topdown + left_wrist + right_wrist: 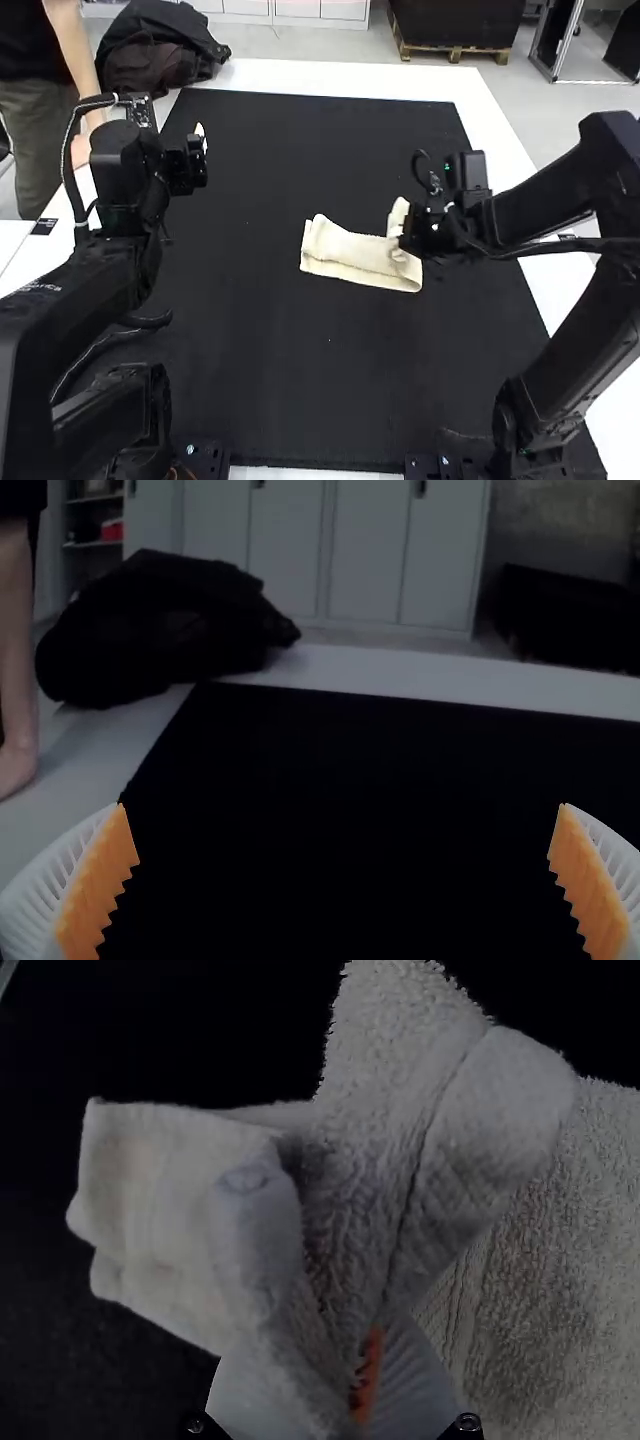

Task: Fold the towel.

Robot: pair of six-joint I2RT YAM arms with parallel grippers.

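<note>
Your right pincer (403, 235) is gripping the towel (355, 257) by a bunched end, near the high view's centre; your left pincer (342, 805) is hanging open, upper left. You're seeing a partly folded strip; turning that end over is probably remaining.

And no words, numbers or signs can be read here! There's faint pale print on the left arm (60, 330), back from the left tool (201, 145), too small to make out. A dark label (43, 226) sits on the bench (500, 130), outward of that same tool, and it's unreadable too. Out beyond the right tool (401, 234), another small dark label (567, 237), equally illegible!
</note>
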